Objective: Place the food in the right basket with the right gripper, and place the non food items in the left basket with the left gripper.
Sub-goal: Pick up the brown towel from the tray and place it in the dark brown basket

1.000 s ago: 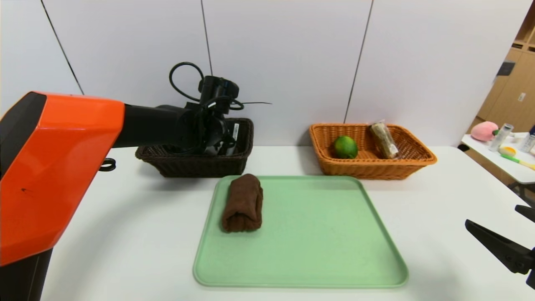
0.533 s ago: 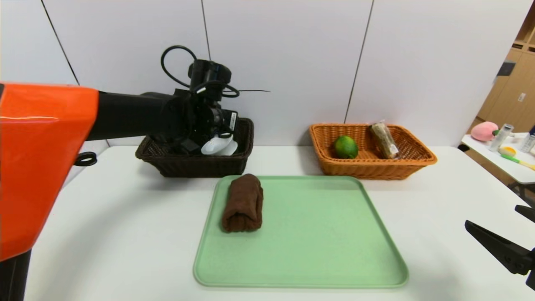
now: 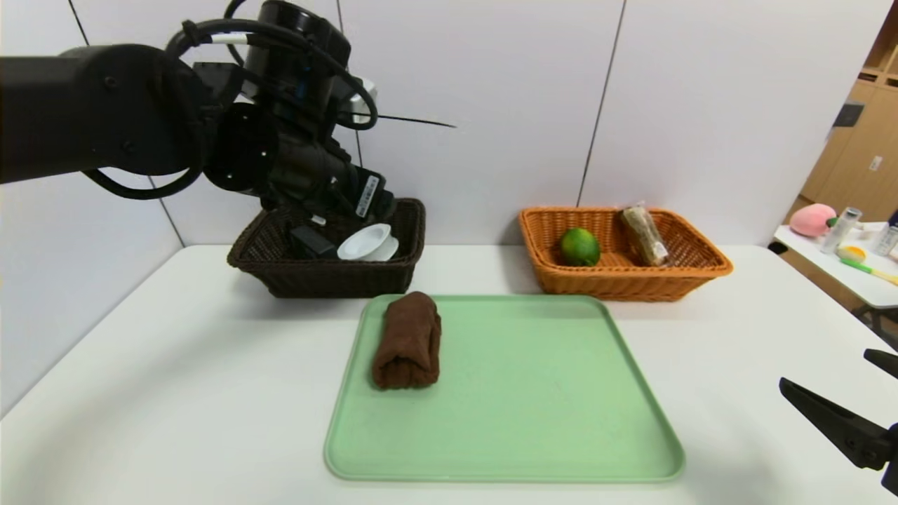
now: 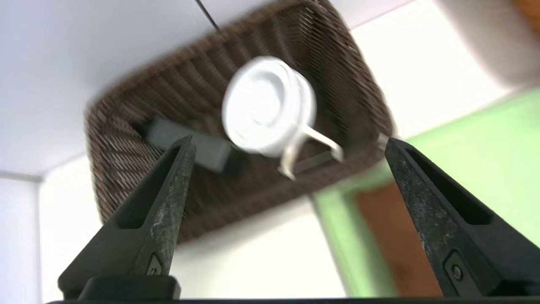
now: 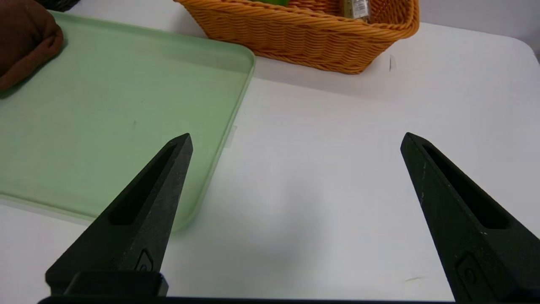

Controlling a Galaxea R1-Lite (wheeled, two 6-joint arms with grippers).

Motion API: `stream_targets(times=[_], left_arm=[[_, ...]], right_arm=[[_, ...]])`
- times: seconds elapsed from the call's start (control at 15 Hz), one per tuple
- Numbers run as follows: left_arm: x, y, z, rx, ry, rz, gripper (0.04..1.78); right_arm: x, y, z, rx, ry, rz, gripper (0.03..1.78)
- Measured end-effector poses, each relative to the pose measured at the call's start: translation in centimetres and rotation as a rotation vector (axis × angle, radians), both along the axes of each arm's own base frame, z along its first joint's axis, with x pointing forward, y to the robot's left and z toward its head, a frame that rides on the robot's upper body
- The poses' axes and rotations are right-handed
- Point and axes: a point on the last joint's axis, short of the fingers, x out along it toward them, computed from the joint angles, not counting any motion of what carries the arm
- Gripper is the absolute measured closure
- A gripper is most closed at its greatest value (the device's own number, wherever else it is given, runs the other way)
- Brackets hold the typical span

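Sitting in the dark brown wicker basket (image 3: 330,270) behind the pale green plastic tray (image 3: 505,393): a white cup (image 3: 366,243). A rolled brown towel (image 3: 408,341) is lying on that tray. The left wrist view is showing the left gripper (image 4: 289,143) released; the right wrist view, the right gripper (image 5: 295,141) spread beside the tray.

Head view: from above, facing forward and down across the white table (image 3: 210,393) toward the wall. Left wrist view: close, above the dark wicker basket (image 4: 126,139), looking down between its fingers. Right wrist view: low, near the tabletop, facing the orange basket (image 5: 303,38). Shared by all: green tray (image 3: 505,393).
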Motion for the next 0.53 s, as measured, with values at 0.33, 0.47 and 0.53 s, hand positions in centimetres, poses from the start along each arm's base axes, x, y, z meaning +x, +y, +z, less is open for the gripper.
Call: stream_targets(times=[0.33, 0.47, 0.53], left_arm=[[-4.3, -2.8, -2.3, -0.265, 0.143, 0.264, 0.17], [-5.9, -4.0, -3.6, -0.325, 0.187, 0.32, 0.16], [-6.6, -4.4, -4.1, -0.334, 0.205, 0.325, 0.15]], right_arm=[[-0.1, 0.0, 0.0, -0.003, -0.004, -0.006, 0.11], [-0.1, 0.0, 0.0, -0.003, -0.005, -0.007, 0.11], [-0.1, 0.0, 0.0, -0.003, -0.006, -0.008, 0.11]])
